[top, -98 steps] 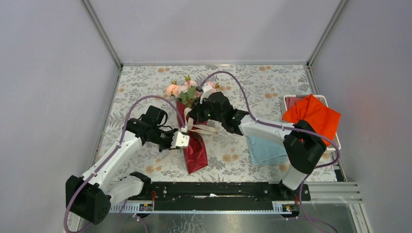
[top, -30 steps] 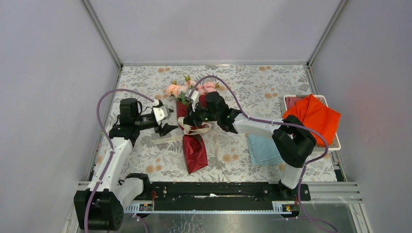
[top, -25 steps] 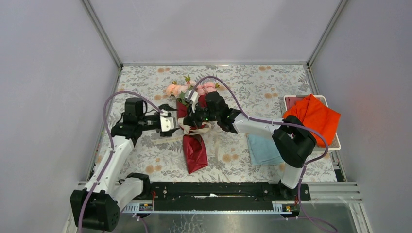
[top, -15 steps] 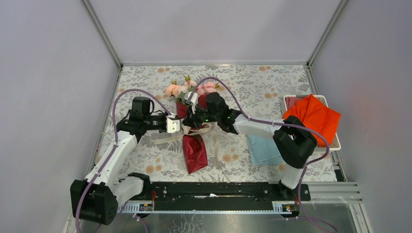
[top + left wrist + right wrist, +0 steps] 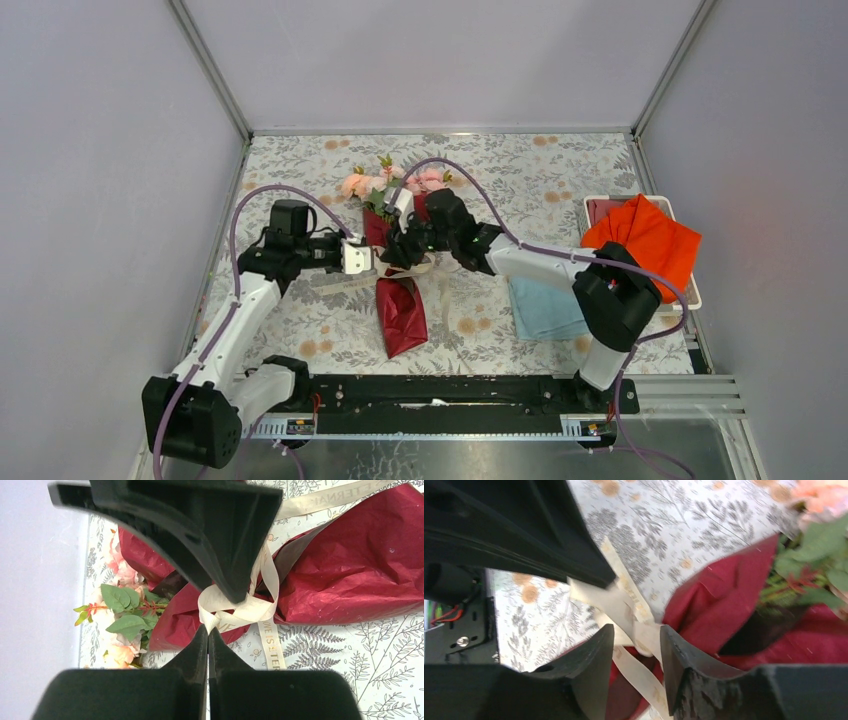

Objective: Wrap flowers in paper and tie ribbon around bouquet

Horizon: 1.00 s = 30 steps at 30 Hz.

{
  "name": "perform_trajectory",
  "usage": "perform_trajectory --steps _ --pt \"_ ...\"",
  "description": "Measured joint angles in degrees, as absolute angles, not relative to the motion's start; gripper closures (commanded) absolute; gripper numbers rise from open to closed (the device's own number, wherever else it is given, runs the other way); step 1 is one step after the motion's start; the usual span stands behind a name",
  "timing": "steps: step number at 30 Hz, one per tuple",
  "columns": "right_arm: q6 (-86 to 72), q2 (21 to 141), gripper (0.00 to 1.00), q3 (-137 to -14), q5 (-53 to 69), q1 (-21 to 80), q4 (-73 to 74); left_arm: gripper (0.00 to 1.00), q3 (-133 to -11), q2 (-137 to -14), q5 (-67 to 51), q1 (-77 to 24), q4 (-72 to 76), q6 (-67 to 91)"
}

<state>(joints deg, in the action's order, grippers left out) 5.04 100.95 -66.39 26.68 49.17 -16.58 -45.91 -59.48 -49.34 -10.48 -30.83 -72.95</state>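
Note:
The bouquet [image 5: 401, 305] lies on the patterned table, a cone of dark red paper [image 5: 350, 570] with pink flowers [image 5: 362, 184] and leaves at its far end. The cream ribbon [image 5: 235, 612] is looped around its middle, with printed tails trailing onto the cloth. My left gripper [image 5: 208, 628] comes from the left and is shut on a fold of the ribbon at the knot. My right gripper [image 5: 636, 632] hovers over the same spot from the right, jaws apart, the ribbon [image 5: 639, 635] running loose between them. In the top view both grippers [image 5: 375, 258] [image 5: 398, 248] meet at the bouquet's waist.
A white tray [image 5: 597, 203] at the right edge holds an orange-red cloth [image 5: 645, 240]. A folded light blue cloth [image 5: 545, 310] lies to the left of it. The black base rail [image 5: 440, 395] runs along the near edge. Grey walls enclose the table.
My left arm swung in from the left to the bouquet and closed on the ribbon. My right gripper, shut a moment ago, has opened.

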Motion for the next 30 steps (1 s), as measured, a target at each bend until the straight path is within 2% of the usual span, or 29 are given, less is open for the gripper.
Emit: perform_trajectory --steps 2,3,7,15,17,19,21,25,30 --pt "5.3 99.5 0.42 -66.4 24.5 48.4 -13.1 1.00 -45.6 -58.9 -48.7 -10.5 -30.8 -72.9" --pt "5.3 96.4 0.23 -65.5 21.6 44.7 -9.0 1.00 -45.3 -58.5 -48.4 -10.5 -30.8 -72.9" --pt "5.8 96.0 0.24 -64.4 19.6 42.2 -7.3 1.00 -43.9 -57.6 -47.5 -10.5 -30.7 -72.7" --pt "6.3 102.1 0.42 -63.4 19.4 42.1 -2.3 1.00 -43.4 -57.3 -46.5 -10.5 -30.7 -71.5" --pt "6.3 102.9 0.58 -63.4 19.7 42.1 -1.7 1.00 -43.4 -57.1 -46.0 -10.5 -30.7 -71.4" --pt "6.3 103.2 0.80 -63.4 19.7 42.1 -1.6 1.00 -43.4 -56.9 -45.4 -10.5 -30.7 -71.2" --pt "5.8 103.2 0.89 -63.4 19.6 42.1 -1.6 1.00 -43.2 -56.9 -44.5 -10.5 -30.7 -71.2" --pt "5.3 103.2 0.95 -63.4 19.2 42.1 -1.4 1.00 -41.6 -56.8 -42.1 -9.9 -30.7 -72.2" --pt "5.3 102.8 0.98 -63.5 18.9 42.1 1.7 1.00 -37.9 -57.5 -39.3 -8.9 -30.7 -75.4"
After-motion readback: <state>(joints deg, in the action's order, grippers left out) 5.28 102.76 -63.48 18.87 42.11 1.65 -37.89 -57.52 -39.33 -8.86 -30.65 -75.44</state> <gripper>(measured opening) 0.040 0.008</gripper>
